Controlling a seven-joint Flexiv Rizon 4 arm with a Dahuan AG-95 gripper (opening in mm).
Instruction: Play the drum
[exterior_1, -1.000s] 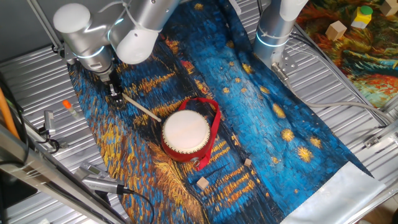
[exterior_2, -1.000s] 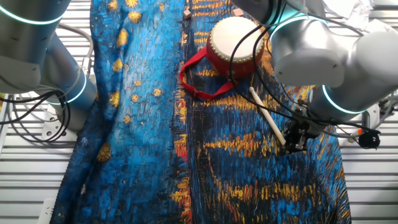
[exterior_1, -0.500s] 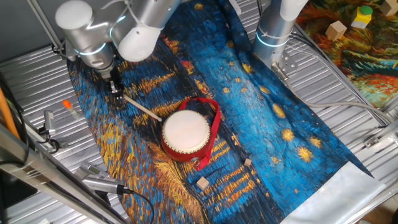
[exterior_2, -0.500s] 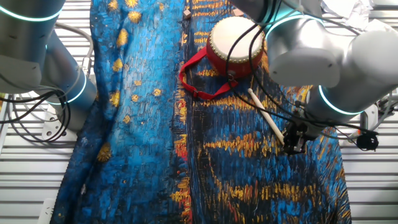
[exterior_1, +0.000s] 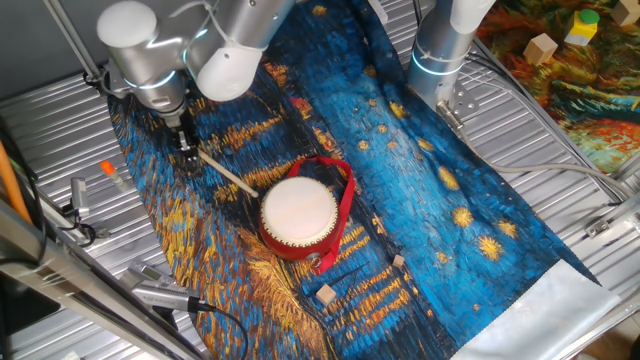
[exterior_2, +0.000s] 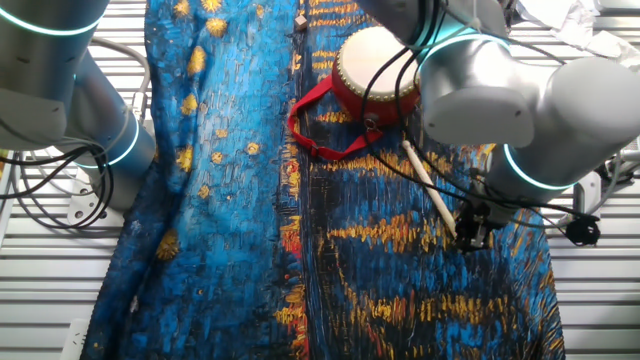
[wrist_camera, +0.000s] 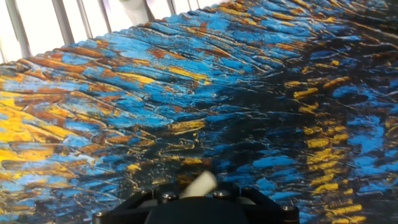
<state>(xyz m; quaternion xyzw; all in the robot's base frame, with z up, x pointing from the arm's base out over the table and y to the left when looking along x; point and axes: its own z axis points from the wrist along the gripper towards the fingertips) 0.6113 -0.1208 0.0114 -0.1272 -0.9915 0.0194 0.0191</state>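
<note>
The drum (exterior_1: 298, 213) sits upright on the painted blue-and-gold cloth (exterior_1: 440, 200) that covers the slatted metal tabletop (exterior_1: 60, 120), cream skin facing up, its red ribbon strap (exterior_1: 345, 200) looped on the cloth around its far side. From the other fixed view the drum (exterior_2: 375, 70) lies near the top of the cloth, with the strap (exterior_2: 320, 125) trailing away to one side.

The jaws (exterior_1: 186, 152) are down close to the cloth, well apart from the drum, and they are closed around one end of a thin wooden stick (exterior_1: 228, 172). The stick slants away from the jaws toward the drum, its free tip ending just beside the drum's red wall; I cannot tell if it touches. In the other fixed view the jaws (exterior_2: 470, 228) hold the stick (exterior_2: 428, 183) by its lower end.

The hand view shows cloth, the metal slats beyond its edge and a pale stub of the stick (wrist_camera: 199, 185) poking out above the dark gripper body; the drum is out of its frame.

Two small wooden blocks (exterior_1: 325, 293) lie on the cloth near the drum.
</note>
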